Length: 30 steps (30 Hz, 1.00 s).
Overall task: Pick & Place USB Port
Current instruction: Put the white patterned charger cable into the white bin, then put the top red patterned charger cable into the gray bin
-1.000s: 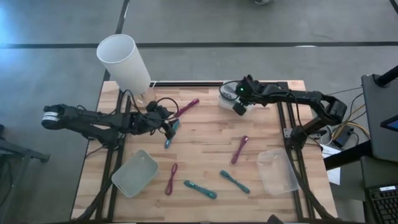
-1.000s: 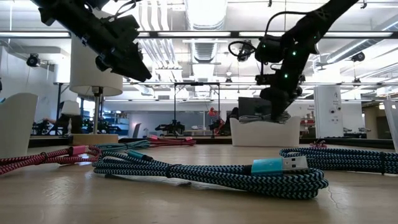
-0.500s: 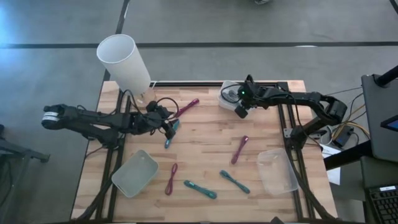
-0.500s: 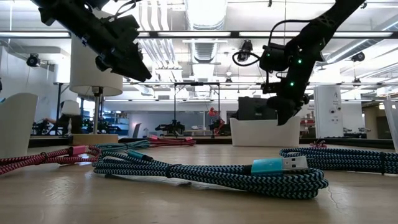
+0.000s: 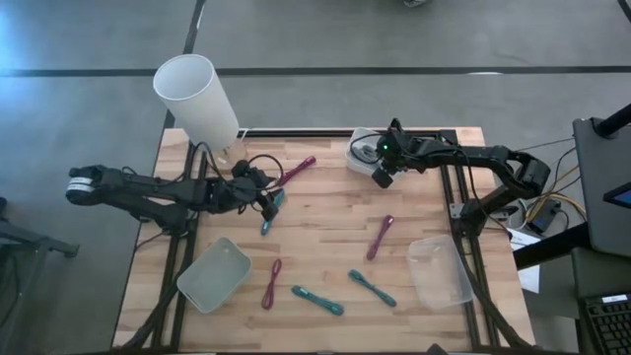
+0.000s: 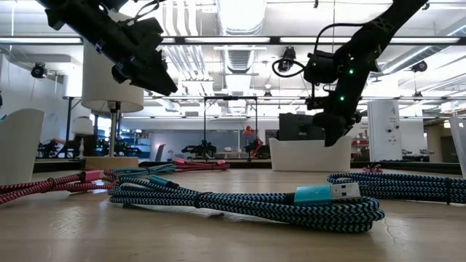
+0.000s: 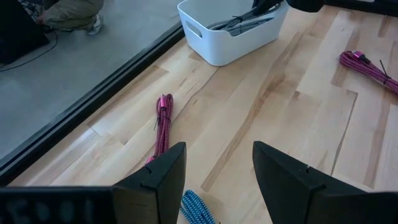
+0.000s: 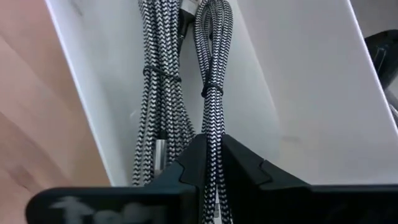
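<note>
A white bin (image 5: 361, 148) stands at the table's far edge, with black-and-white braided cables in it. My right gripper (image 5: 381, 177) slants down at the bin's near side, shut on one black-and-white cable (image 8: 211, 74). A second bundle (image 8: 160, 118) lies beside it on the bin's floor. My left gripper (image 5: 268, 204) hangs open above a teal cable (image 5: 267, 223) at the table's left middle, touching nothing. A pink cable (image 7: 163, 121) lies on the table between that gripper and the bin (image 7: 230, 43). My right gripper has the black-and-white cable between its two fingers (image 8: 189, 165), at a stretch near the folded bundle's end (image 8: 210, 146). The fingers slant down from the near side and lie along the cable. The rest of the bundle runs ahead of them and lies in the bin.
Pink cables (image 5: 381, 237) (image 5: 272, 284) and teal cables (image 5: 317, 301) (image 5: 372, 288) lie spread over the near half of the table. A pale green tray (image 5: 214, 274) sits near left, a clear tub (image 5: 440, 271) near right. A white lamp shade (image 5: 195, 99) stands at the far left corner.
My right gripper has sunk a little at the white bin and shifted slightly toward the table's near edge, then kept still.
</note>
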Tool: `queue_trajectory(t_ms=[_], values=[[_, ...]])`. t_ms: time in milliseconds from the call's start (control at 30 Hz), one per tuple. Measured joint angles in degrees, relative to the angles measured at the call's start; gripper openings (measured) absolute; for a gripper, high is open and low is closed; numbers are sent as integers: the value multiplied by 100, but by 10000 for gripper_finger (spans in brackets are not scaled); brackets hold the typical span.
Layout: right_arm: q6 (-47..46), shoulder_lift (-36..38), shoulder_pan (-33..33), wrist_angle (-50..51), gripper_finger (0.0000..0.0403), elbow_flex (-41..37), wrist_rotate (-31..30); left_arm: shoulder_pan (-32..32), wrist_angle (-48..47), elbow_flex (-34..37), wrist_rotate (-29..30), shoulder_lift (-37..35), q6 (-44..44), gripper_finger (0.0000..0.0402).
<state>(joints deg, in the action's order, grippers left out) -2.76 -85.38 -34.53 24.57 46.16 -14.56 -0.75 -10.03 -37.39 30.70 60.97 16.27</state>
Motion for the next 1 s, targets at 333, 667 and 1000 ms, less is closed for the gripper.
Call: queue_trajectory(t_ms=[333,667,1000], values=[[142,0,3,-91,118,51,2,0,4,0,0,-1,0,193],[64,73,297,-92,167,308,-1,0,16,2,0,-2,0,193],[0,377,1028,-86,158,1025,6,-2,43,2,1,0,-2,193]])
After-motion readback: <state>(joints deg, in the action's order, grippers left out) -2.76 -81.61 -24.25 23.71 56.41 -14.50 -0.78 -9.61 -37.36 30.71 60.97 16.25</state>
